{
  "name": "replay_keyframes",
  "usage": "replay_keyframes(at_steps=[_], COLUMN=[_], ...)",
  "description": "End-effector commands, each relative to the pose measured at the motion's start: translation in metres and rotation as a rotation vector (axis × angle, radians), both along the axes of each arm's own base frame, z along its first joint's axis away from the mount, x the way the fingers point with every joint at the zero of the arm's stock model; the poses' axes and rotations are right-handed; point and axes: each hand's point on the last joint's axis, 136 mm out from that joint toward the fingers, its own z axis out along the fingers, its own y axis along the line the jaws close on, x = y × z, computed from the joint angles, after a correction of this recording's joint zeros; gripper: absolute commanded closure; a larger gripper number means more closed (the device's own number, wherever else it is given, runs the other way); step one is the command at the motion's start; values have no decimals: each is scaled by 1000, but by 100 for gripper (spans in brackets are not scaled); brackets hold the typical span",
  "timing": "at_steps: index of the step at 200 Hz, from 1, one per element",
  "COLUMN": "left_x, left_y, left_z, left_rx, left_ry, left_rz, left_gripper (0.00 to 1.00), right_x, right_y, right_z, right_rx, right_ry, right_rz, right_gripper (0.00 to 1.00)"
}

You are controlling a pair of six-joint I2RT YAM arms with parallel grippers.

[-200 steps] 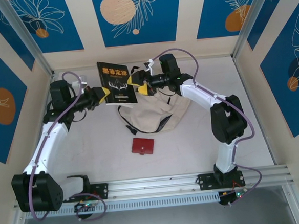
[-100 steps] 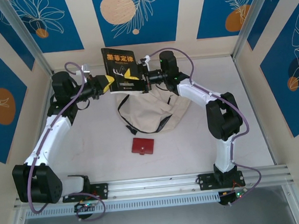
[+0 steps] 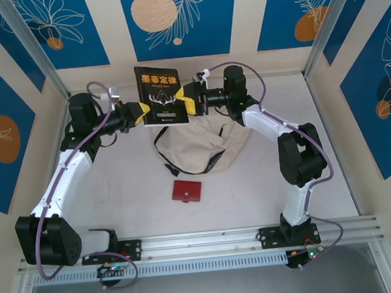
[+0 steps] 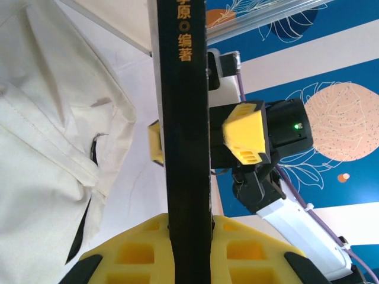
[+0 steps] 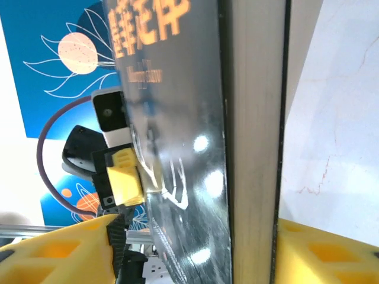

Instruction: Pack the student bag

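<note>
Our left pincer (image 3: 141, 115) is clamped on the left edge of the book (image 3: 161, 95), holding it upright in the air. Our right pincer (image 3: 187, 101) straddles the opposite edge, though it has not pinched yet. We should let that grip seat fully before the left lets go. The bag (image 3: 199, 149) lies flat on the worktop (image 3: 118, 185) just beneath, long axis left to right, black-trimmed edge toward our bases.

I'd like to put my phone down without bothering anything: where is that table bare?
Bare table lies between the left arm and the student bag, between the bag and the right arm, and beyond that arm to the right wall. Crowded: the back, where both arms meet at the black book.
</note>
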Motion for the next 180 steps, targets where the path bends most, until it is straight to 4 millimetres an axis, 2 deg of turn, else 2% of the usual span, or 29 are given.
replay_keyframes(at_steps=[1, 38, 65, 78, 94, 110, 146, 180], left_x=[-7, -4, 3, 6, 11, 13, 11, 12], left_y=[-6, -6, -1, 3, 8, 11, 13, -2], left_z=[15, 9, 1, -6, -14, -26, -42, -56], left_rx=[3, 0, -8, -9, -25, -28, -58, -97], left_ry=[-78, -43, 1, 30, 63, 92, 125, 192], left_rz=[-68, -56, 6, 55, 141, 250, 437, 511], left_gripper=[100, 99, 67, 49, 30, 17, 5, 1], right_x=[-15, -11, -3, 1, 9, 19, 38, 41], right_y=[-3, -5, -7, -7, -8, -11, -13, -1], right_z=[26, 25, 19, 14, 7, 1, -12, -19], right_rx=[22, 7, -14, -23, -32, -37, 24, 48], right_ry=[-68, -40, -4, 10, 39, 70, 144, 198], right_rz=[10, -53, -148, -194, -260, -335, -469, -493], right_gripper=[48, 84, 96, 100, 100, 100, 100, 100])
